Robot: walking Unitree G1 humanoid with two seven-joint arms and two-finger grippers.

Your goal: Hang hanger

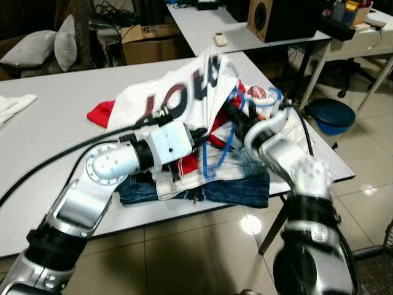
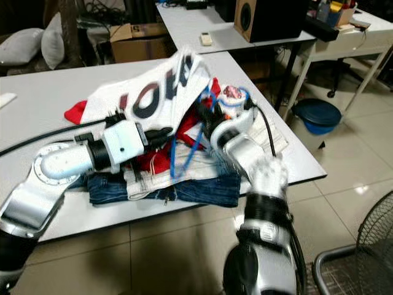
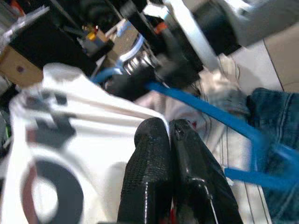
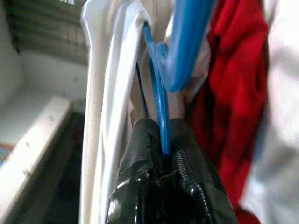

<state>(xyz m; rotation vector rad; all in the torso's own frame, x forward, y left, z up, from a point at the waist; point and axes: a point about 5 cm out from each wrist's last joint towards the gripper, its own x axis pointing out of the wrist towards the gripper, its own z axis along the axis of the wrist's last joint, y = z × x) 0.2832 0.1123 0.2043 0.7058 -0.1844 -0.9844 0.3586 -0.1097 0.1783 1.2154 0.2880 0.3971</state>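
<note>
Blue hanger sits under the lifted white shirt, above the clothes pile on the surface. Right end effector clenched on the hanger's thin blue bar, fingers pressed together around it. Left end effector clenched on the white shirt's fabric, holding it up off the pile. Red garment and jeans lie beneath. Speaker on far desk.

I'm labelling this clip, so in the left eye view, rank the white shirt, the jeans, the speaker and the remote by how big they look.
1. white shirt
2. jeans
3. speaker, farther back, so probably bigger than it looks
4. remote
</note>
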